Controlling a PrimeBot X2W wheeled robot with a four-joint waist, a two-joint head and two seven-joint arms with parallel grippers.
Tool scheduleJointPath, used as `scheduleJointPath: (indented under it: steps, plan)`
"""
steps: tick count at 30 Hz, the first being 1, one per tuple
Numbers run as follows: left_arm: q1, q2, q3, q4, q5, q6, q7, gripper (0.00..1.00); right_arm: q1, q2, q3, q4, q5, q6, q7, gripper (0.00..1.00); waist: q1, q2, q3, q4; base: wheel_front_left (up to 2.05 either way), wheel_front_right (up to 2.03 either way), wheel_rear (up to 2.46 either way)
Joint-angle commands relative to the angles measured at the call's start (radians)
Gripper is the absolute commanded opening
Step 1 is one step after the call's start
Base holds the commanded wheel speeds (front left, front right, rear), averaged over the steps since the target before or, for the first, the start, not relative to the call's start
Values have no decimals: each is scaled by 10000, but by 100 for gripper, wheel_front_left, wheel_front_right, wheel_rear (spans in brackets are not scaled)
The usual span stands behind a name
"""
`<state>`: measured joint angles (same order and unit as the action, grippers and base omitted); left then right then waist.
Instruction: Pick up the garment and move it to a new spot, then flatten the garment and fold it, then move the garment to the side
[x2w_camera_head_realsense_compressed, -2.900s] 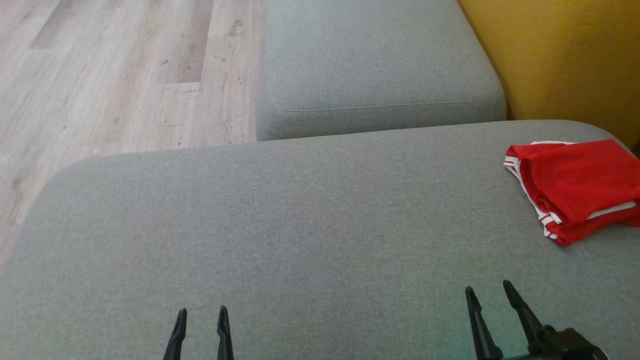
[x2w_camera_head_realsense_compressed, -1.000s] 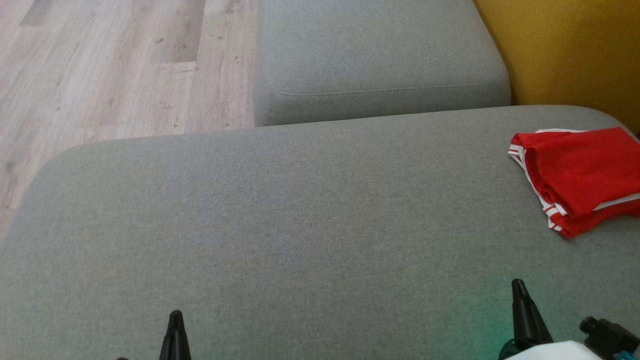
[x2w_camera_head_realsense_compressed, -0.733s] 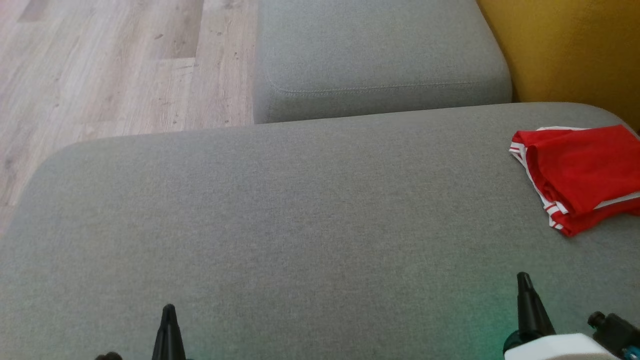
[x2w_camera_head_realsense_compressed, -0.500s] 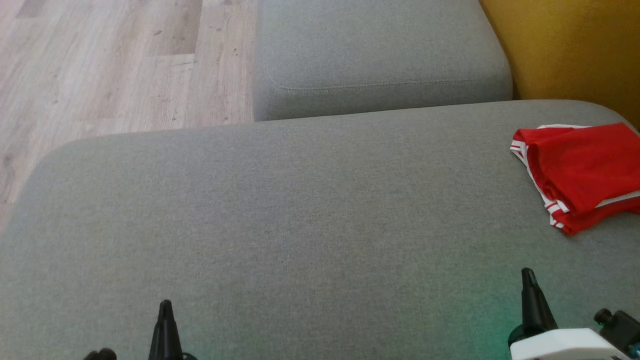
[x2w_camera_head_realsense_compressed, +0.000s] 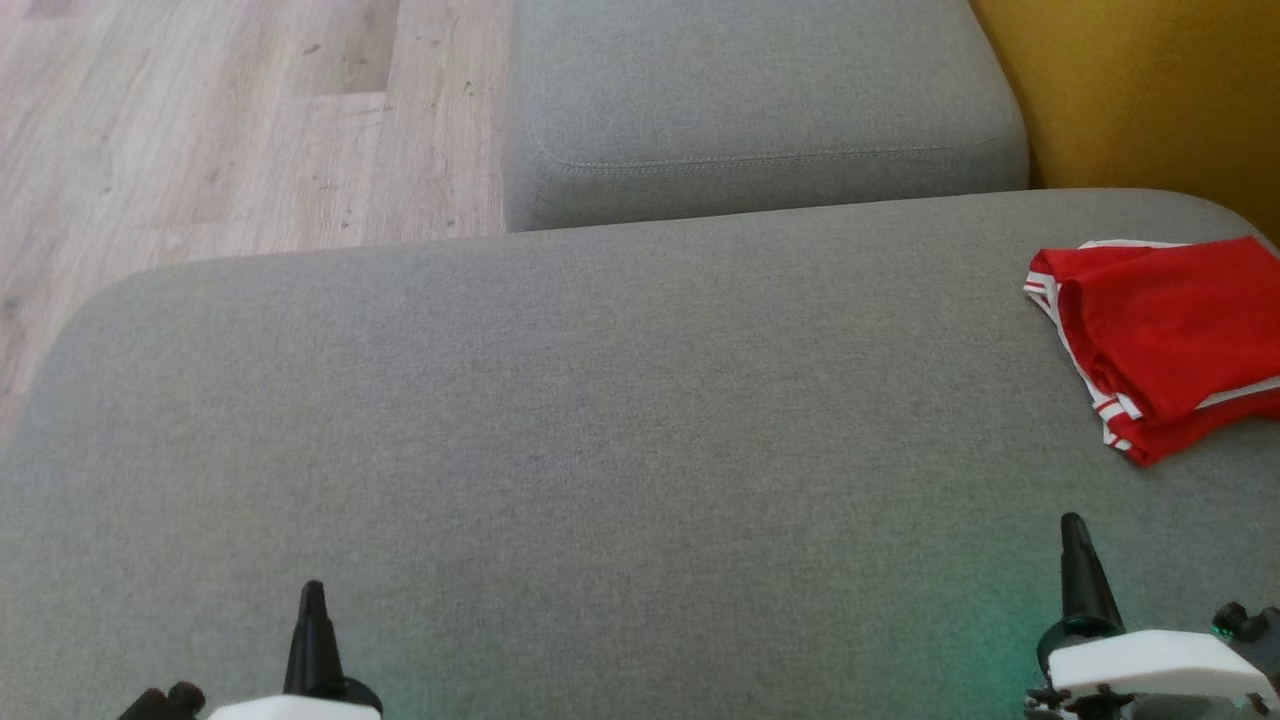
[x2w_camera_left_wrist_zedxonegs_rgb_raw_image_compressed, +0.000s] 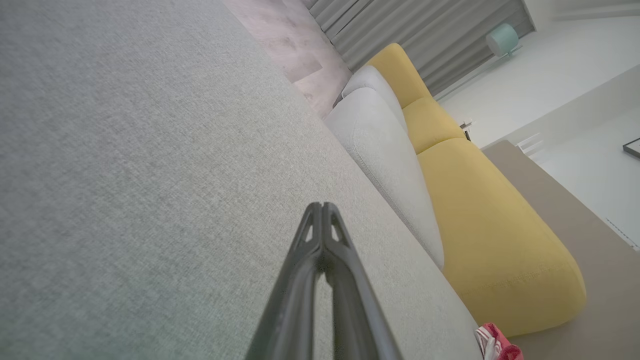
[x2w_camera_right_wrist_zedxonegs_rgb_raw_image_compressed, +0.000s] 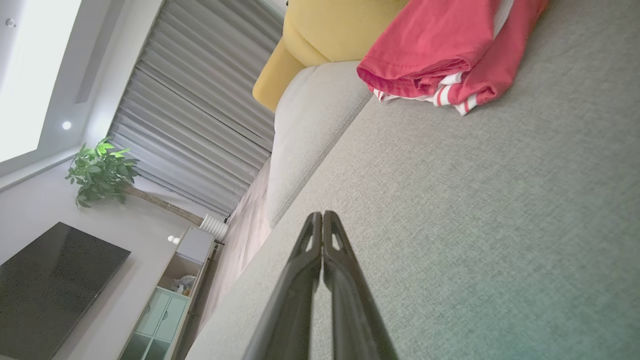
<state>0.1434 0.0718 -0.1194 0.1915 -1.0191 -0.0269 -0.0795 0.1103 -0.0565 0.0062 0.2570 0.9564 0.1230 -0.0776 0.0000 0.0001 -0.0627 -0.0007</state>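
Ahead and rightward of the right gripper (x2w_camera_head_realsense_compressed: 1073, 530), the red garment (x2w_camera_head_realsense_compressed: 1170, 330) is lying folded; it and the left gripper (x2w_camera_head_realsense_compressed: 312, 595) are sitting closed, empty.

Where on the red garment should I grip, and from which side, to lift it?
Pinch the bunched striped corner of the garment, coming from its near-left side with the right gripper, opened first. There the folded layers stack thick above the cushion, probably giving a firm bite.
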Motion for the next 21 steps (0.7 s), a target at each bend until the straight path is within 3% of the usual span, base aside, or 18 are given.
scheduleJointPath:
  steps: [1, 21]
  plan:
    - [-613, 121, 349, -258, -291, -68, 47, 0, -599, -192, 43, -295, 340, 47, 60, 0, 0, -1, 18, 1, 0, 0, 0]
    - [-1310, 119, 920, 31, -2534, -431, 613, 0, -1179, -202, -276, -239, 2778, 58, 634, 0, 0, -1, 258, 3, 0, 0, 0]
